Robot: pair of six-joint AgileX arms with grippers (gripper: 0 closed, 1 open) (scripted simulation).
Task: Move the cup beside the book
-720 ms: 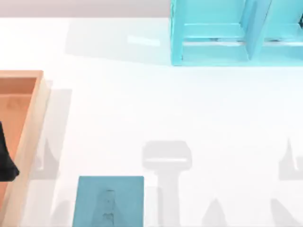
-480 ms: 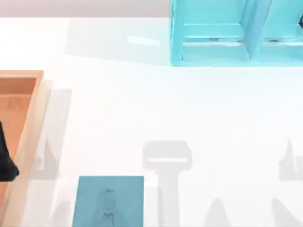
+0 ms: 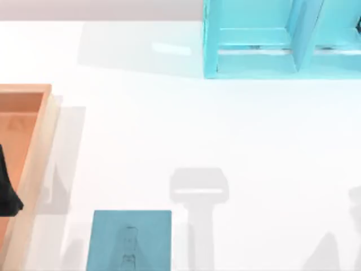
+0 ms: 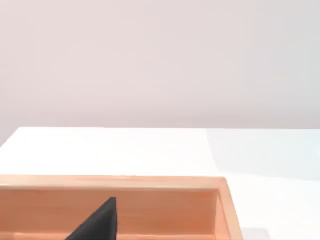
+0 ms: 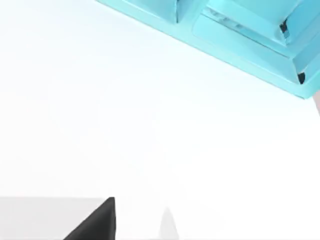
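One dark fingertip [image 4: 97,222] of the left gripper hangs over the orange wooden tray [image 3: 34,164] at the table's left edge; how wide the fingers stand, I cannot tell. Another dark tip [image 5: 97,222], probably the right gripper's, sits above bare white table. Right-side shadows have shifted since before. Book [image 3: 131,240] lies at the near edge, shelf unit [image 3: 282,39] far right.
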